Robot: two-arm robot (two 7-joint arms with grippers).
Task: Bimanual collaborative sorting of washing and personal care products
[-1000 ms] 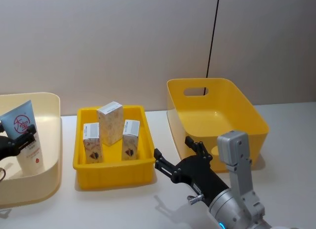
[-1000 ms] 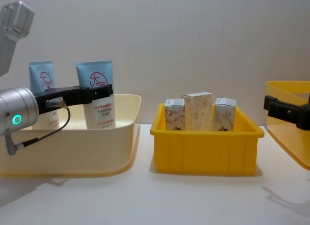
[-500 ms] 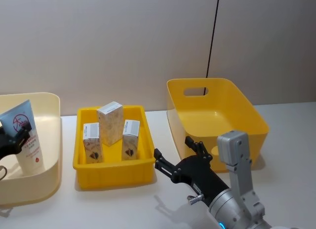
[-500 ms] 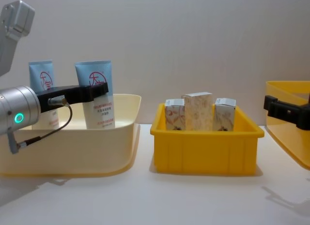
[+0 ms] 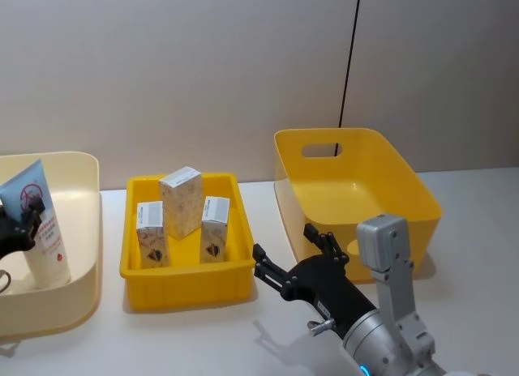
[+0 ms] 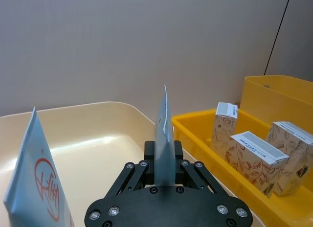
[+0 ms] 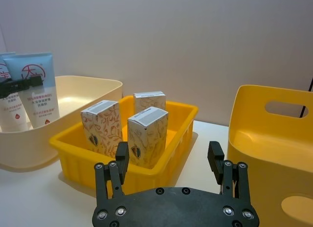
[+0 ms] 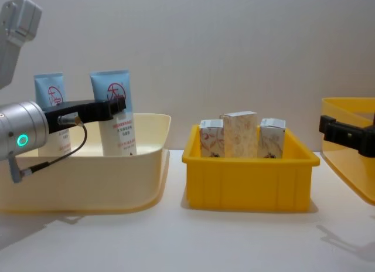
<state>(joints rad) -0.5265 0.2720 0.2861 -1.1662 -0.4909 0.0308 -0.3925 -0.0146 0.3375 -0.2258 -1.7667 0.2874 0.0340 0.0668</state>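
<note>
Tube (image 8: 119, 137) upright in cream bin (image 8: 105, 178) | white tabletop (image 8: 176, 237) | grey wall (image 8: 234, 49)

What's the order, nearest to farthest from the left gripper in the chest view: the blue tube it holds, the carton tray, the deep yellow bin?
From the left gripper:
1. The blue tube, in its grip, at the left.
2. The carton tray, in the middle of the table.
3. The deep yellow bin, at the far right edge.

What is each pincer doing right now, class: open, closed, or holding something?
Left pincer: closed on the light-blue squeeze tube.
Right pincer: open, holding nothing.
</note>
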